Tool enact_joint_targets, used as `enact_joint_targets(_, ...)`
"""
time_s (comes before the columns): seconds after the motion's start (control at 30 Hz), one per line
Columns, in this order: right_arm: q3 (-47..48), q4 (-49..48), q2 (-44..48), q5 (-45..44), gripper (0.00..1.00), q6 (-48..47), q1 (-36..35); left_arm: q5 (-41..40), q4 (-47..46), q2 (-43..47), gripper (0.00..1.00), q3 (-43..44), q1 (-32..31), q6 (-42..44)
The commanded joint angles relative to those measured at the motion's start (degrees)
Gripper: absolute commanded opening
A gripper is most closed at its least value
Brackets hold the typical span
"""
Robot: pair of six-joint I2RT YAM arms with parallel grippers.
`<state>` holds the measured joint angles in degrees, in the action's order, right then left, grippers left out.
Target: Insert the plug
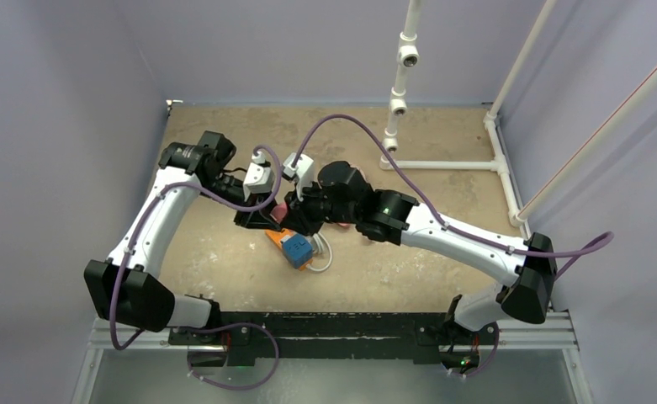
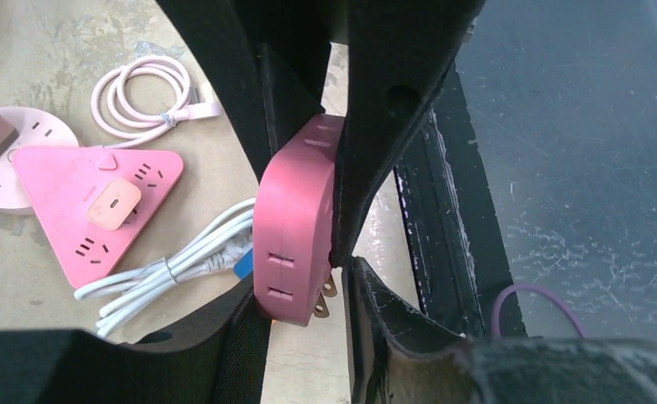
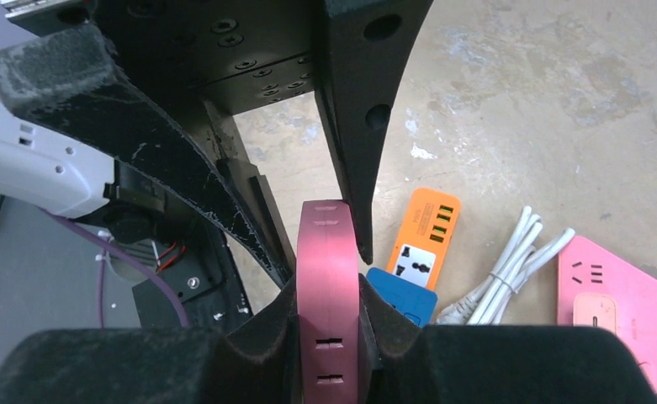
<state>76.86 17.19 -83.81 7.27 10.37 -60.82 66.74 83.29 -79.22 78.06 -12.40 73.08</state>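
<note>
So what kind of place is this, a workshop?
Probably a robotics lab's test booth: plain lavender walls box in a worn tabletop, a white pipe frame stands at the back, and a pink power strip and an orange one lie out on it.

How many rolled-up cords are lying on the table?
2. A pink coiled cord lies by the top corner of the pink triangle socket block. A white bundled cord lies just below that block. More may be hidden.
</note>
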Motion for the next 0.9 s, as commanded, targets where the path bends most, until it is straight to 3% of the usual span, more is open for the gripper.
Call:
enact_joint_targets(0.0,1.4,-0.19,2.95,5.13,0.0,-1.4,-0.31,0.17,-1.03,3.05,0.0,0.18,-1.05,4.32)
enact_joint_targets(0.2,2.21,0.47,3.22,6.91,0.0,-3.14,-0.35,0.06,-1.03,4.34,0.07,-0.73,-1.83,4.3)
enact_joint_targets(0.43,1.96,-0.11,2.72,6.54,0.0,-2.23,-0.35,0.79,-1.03,4.33,0.03,-0.35,-1.9,4.11)
enact_joint_targets(0.47,2.09,-0.17,2.77,6.04,0.0,-2.08,-0.29,0.96,-1.1,4.34,0.1,-0.11,-1.9,3.64)
enact_joint_targets(0.5,2.29,-0.14,2.8,5.23,0.0,-1.95,-0.35,1.13,-1.11,4.29,0.24,0.23,-1.92,2.87)
enact_joint_targets(0.57,2.81,0.2,2.57,2.78,0.0,-1.84,-0.35,1.51,-1.11,4.17,0.37,1.13,-1.86,0.5)
enact_joint_targets(0.63,2.91,0.44,2.43,1.88,0.0,-1.85,-0.35,2.06,-1.11,4.37,0.43,2.25,-1.84,-1.54)
enact_joint_targets(0.73,2.25,-0.38,2.73,1.84,0.0,-1.85,-0.35,2.02,-1.06,4.96,0.41,3.81,-1.83,-2.79)
enact_joint_targets(0.87,1.31,-1.11,3.66,2.09,0.0,-1.84,-0.43,0.94,-1.06,4.89,0.27,5.94,-1.83,-3.88)
